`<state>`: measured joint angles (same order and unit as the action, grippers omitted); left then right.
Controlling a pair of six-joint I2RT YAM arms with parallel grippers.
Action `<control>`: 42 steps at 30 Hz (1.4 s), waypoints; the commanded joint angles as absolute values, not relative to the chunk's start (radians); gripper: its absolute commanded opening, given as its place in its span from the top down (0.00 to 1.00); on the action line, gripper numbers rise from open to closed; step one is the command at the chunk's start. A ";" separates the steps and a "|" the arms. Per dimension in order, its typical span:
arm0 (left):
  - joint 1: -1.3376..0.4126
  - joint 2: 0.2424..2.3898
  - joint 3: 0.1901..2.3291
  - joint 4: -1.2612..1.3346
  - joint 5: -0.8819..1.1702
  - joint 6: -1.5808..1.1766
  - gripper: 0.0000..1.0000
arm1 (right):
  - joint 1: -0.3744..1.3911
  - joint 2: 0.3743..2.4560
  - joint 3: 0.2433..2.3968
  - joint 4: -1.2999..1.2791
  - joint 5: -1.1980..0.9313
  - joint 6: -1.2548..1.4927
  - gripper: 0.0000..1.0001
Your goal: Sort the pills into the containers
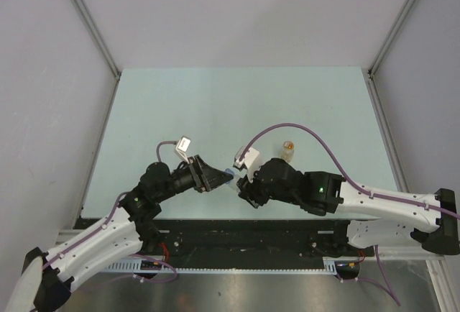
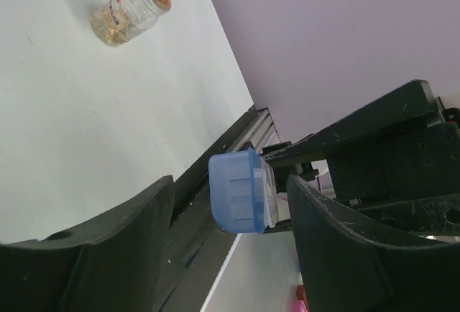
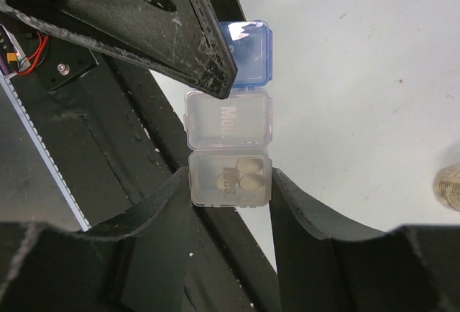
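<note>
Top camera overhead, looking down at table (image 1: 180,111); wrist cameras close, opposed, share pill box (image 3: 230,147).

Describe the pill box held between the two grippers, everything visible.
The pill box is a plastic strip of three compartments in a row, with lids that look shut. It has a blue end, a clear middle with embossed letters, and a clear end holding three tan pills. The right gripper clamps the pill-filled end. The left gripper straddles the blue end, open, with gaps on both sides.
</note>
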<state>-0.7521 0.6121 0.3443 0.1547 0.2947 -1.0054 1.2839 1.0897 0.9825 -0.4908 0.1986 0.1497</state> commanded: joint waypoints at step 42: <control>-0.796 0.643 0.377 0.252 0.281 -1.048 0.93 | 1.315 1.049 1.029 -0.416 0.161 0.133 0.24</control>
